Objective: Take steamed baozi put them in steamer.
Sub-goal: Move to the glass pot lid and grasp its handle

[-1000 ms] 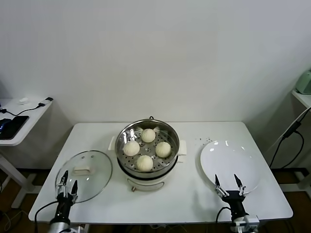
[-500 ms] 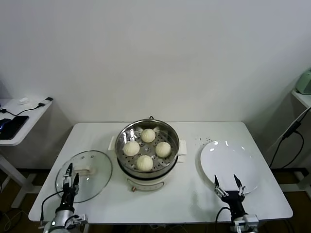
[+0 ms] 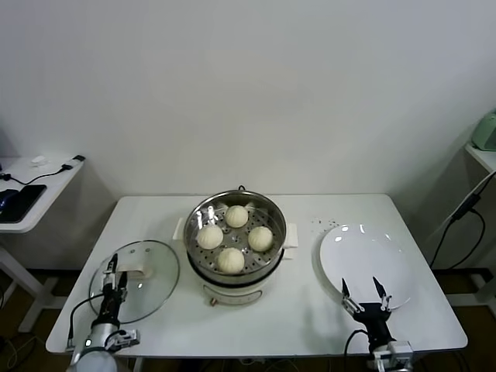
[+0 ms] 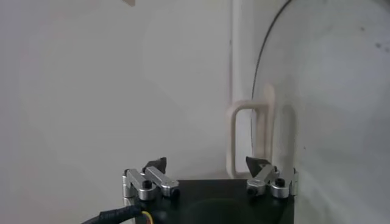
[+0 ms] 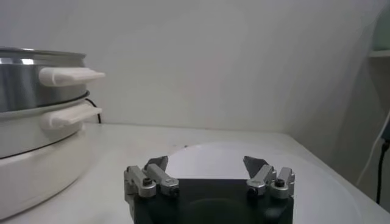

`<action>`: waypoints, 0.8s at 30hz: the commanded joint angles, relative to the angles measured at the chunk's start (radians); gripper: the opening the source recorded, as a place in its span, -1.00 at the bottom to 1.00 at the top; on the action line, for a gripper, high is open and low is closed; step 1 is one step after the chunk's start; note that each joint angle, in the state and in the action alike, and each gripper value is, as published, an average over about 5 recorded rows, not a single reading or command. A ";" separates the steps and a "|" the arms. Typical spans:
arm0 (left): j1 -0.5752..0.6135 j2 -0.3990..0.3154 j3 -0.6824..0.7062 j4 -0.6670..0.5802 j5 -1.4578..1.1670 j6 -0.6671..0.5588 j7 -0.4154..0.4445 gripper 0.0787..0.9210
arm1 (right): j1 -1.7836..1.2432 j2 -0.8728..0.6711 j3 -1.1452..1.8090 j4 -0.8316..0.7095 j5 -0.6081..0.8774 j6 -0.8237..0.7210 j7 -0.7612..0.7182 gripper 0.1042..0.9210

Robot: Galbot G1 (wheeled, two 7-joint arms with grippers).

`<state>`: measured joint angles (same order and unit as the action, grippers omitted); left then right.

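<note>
The left gripper (image 3: 115, 273), open wide and empty, has moved up over the glass lid (image 3: 147, 267) beside the steamer (image 3: 235, 234), so with all four baozi (image 3: 231, 260) already inside, the lid probably goes on next, while the right gripper (image 3: 364, 293) waits wide open by the plate (image 3: 364, 252).

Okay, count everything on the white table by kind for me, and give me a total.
Round cream-white steamed baozi: 4
Round stainless-steel steamer on a white pot base: 1
Round glass lid with a white handle: 1
Flat white plate: 1
Total: 7
</note>
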<state>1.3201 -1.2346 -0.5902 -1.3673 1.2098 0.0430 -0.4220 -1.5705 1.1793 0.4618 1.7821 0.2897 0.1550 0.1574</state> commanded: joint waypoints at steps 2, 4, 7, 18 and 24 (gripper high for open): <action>-0.031 -0.003 0.006 0.050 -0.004 -0.022 -0.003 0.76 | 0.003 -0.001 -0.004 0.014 -0.011 -0.011 0.005 0.76; -0.027 -0.005 0.007 0.049 -0.003 -0.026 -0.004 0.72 | 0.004 -0.001 -0.005 0.017 -0.014 -0.013 0.006 0.76; -0.023 -0.011 0.007 0.049 -0.003 -0.029 -0.008 0.58 | 0.005 -0.001 -0.007 0.018 -0.017 -0.014 0.005 0.76; -0.037 -0.020 0.005 0.074 -0.001 -0.043 -0.034 -0.16 | 0.004 0.003 -0.013 0.013 -0.030 -0.014 0.003 0.76; -0.049 -0.017 -0.002 0.093 -0.005 -0.049 -0.047 -0.57 | 0.003 0.008 -0.015 0.012 -0.038 -0.014 0.001 0.76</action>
<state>1.2848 -1.2550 -0.5862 -1.2992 1.2090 0.0005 -0.4510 -1.5676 1.1848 0.4473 1.7940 0.2571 0.1418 0.1608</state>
